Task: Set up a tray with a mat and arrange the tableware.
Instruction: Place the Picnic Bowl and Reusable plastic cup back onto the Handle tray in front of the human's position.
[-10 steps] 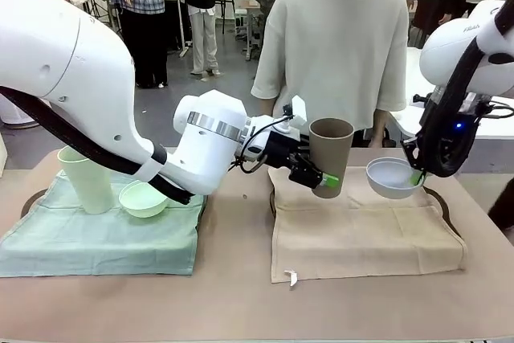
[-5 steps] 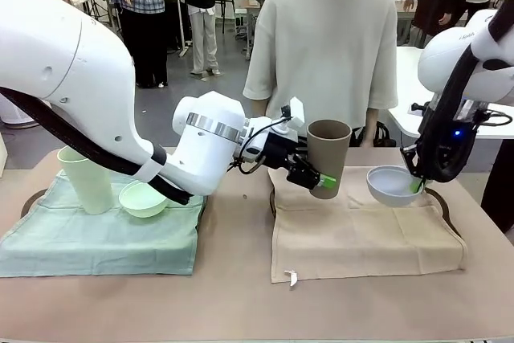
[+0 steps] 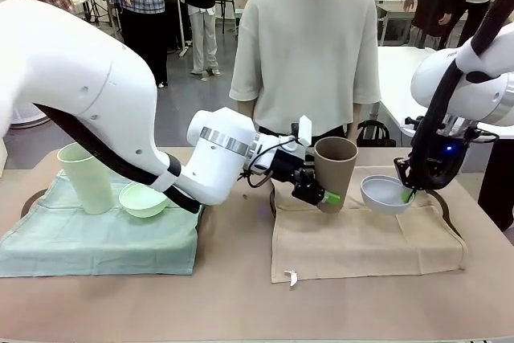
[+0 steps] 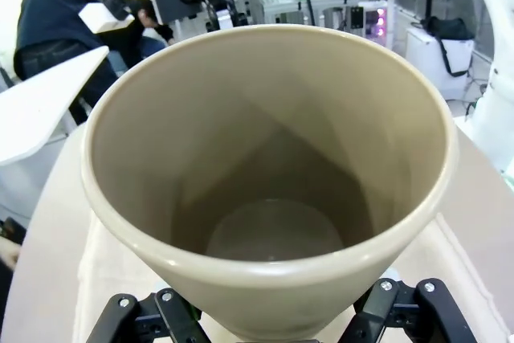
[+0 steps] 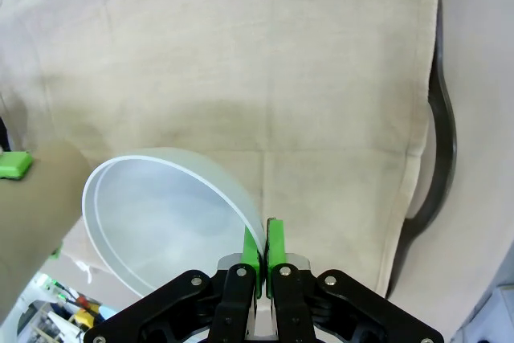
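No readable brand, label or writing appears on the tableware or the mats.

The left hand (image 3: 321, 193) grasps the brown tumbler (image 3: 334, 173) near its base, one green pad (image 3: 331, 197) pressed against its wall. The tumbler's long axis is tilted, its open mouth up and leaning slightly toward the right arm. It sits over the far left part of the beige mat (image 3: 365, 234); whether its base touches the mat cannot be determined. In the left wrist view the tumbler (image 4: 269, 174) is seen mouth-on, and its interior is bare.

The right hand (image 3: 408, 193) is clenched on the rim of the pale blue-white bowl (image 3: 385, 194), with one pad (image 5: 275, 245) outside the wall and one inside. The bowl's opening faces up, slightly tilted, and it is held low over the far right part of the beige mat, just beside the tumbler. The dark tray rim (image 5: 438, 150) shows past the mat's edge (image 5: 418, 118). The near half of the beige mat is open cloth.

On the green mat (image 3: 96, 238), at the left of the counter (image 3: 241, 295), the mint-green tumbler (image 3: 83, 177) stands upright with the green bowl (image 3: 142, 198) just beside it, mouth up. A person (image 3: 309, 46) stands at the far edge.
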